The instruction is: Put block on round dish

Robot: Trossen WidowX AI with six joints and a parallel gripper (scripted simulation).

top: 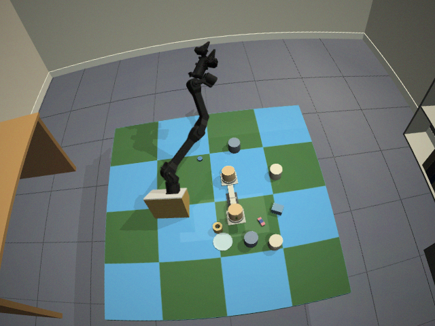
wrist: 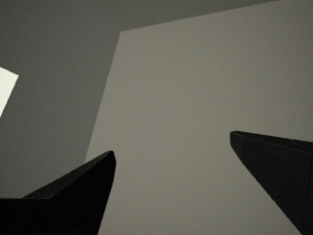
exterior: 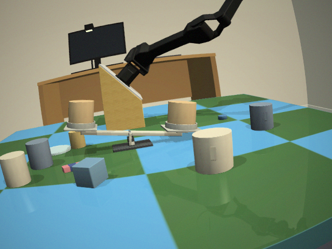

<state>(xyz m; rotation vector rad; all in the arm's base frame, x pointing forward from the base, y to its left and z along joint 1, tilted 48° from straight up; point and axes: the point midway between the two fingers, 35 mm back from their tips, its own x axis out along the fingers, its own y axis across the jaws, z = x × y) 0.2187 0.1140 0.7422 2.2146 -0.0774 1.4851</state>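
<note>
Top view: your black parallel-jaw gripper (top: 207, 49) was raised far beyond the mat, with both tan cylindrical cups (top: 228, 173) well back toward the base. Exterior view: the grey balance beam (exterior: 130, 132) sat level, so I cannot judge which cup the block was under. Wrist view: fingers were wide apart, holding nothing.

Matte black jointed arm (top: 196, 130) (tapered fingers)

A blue and green checkered bench (top: 140, 291) carried a small balance (top: 232, 200) near its middle and the arm's wooden base block (top: 168, 205). Around these stood two grey cylinders (top: 234, 145), two cream cylinders (top: 275, 171), a tan ring (top: 217, 227), a pale round dish (top: 222, 241), a blue-grey cube (top: 276, 208), a small pink and blue piece (top: 261, 221) and a small blue disc (top: 200, 158).
</note>
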